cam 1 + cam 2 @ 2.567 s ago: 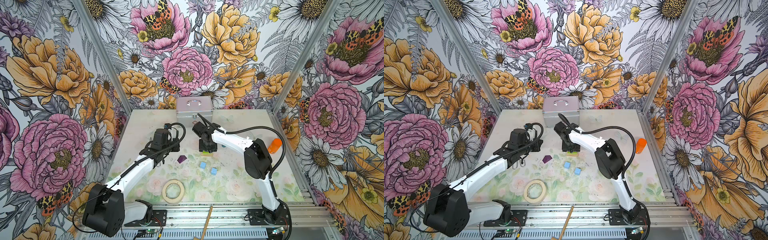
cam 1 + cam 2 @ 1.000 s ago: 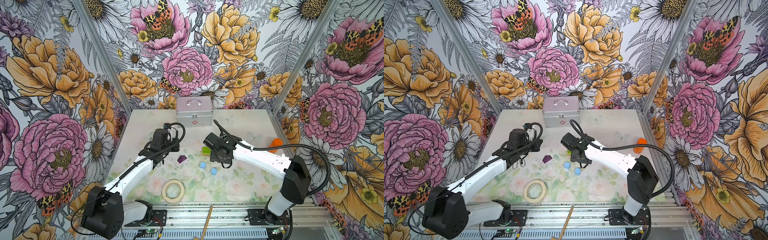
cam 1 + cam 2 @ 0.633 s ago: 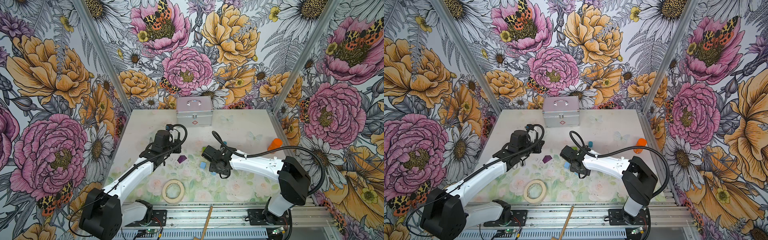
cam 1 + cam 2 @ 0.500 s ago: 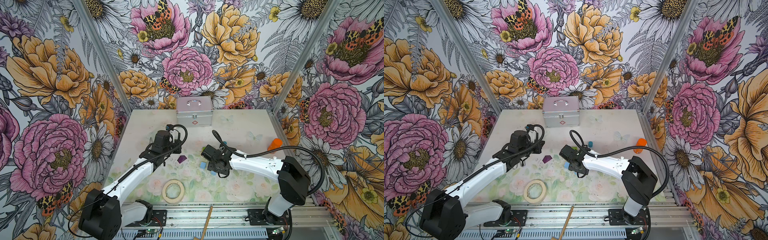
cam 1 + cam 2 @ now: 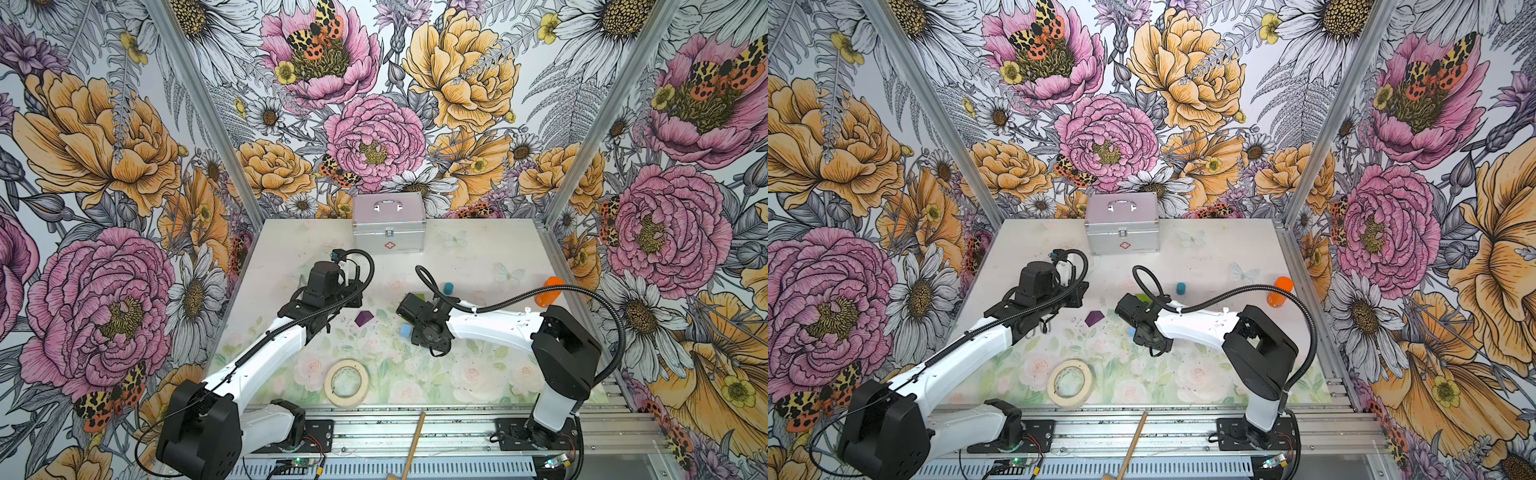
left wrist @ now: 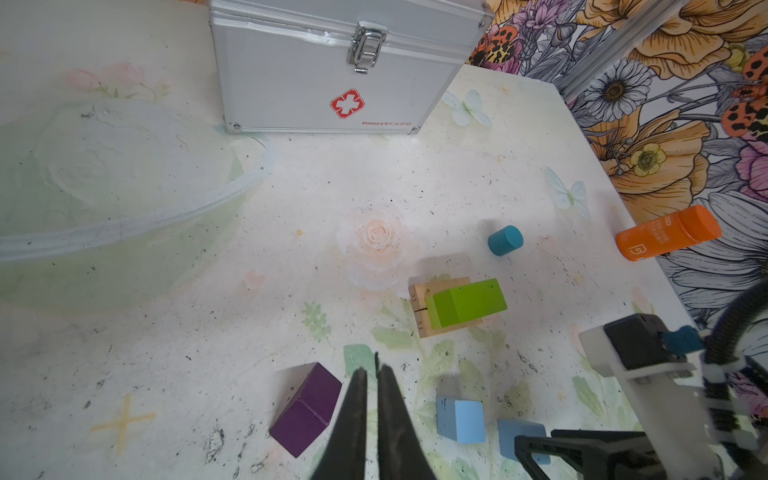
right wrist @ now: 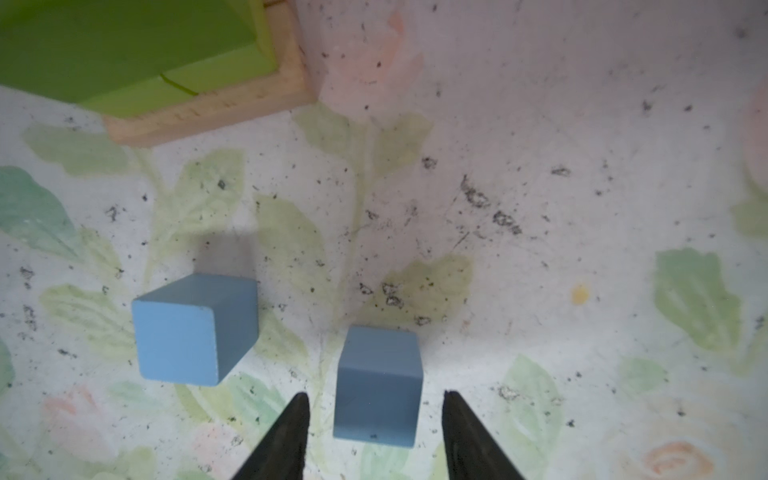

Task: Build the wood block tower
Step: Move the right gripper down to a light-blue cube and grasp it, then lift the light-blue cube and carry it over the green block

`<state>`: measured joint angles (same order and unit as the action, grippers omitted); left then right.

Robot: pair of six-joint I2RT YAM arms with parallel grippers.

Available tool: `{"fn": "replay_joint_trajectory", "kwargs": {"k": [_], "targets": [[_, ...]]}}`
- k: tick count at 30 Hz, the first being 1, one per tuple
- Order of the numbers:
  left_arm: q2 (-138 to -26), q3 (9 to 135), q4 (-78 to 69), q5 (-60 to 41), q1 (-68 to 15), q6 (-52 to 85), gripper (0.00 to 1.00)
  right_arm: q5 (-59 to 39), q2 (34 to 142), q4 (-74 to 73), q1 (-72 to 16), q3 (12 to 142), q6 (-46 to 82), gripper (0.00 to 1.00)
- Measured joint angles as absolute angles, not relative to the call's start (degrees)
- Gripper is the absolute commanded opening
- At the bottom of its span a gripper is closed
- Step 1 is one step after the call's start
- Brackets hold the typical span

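Probably the wooden pieces for this build are light, stiff and not fragile, but their painted faces look smooth, so a weak pinch may let them slip. I judge that each one is best taken on two flat opposite sides, low enough that it does not tip. The purple roof block needs its parallel faces and not its slopes. The teal cylinder is safer held across its round body.

Going from left to right in a top view, all pieces lie near the middle of the frame. The left gripper is clenched on nothing and hangs just beside the purple roof block. Next comes one light-blue cube, lying free. The second light-blue cube is hidden in both top views under the right gripper. The right wrist view shows it between the spread jaws with a gap on each side, so nothing is grasped yet. A little above and to the left, a lime-green block lies on two tan bars set side by side, which I take as the base of the build. Farther right, the teal cylinder seems to stand on its end, apart from the rest.

The colours are matte, and the edges look sharp and clean.
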<state>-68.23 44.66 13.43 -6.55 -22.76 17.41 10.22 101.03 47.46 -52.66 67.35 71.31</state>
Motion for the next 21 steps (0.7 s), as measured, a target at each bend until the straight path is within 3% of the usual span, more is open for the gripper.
{"fn": "replay_joint_trajectory", "kwargs": {"k": [11, 21], "targets": [[-68.23, 44.56, 13.41, -6.39, -22.76, 17.41, 0.1, 9.52, 102.56, 47.29, -52.16, 67.35, 71.07, 0.45], [-68.23, 44.56, 13.41, -6.39, -22.76, 17.41, 0.1, 9.15, 103.0, 47.31, -51.86, 67.44, 70.43, 0.23]]}}
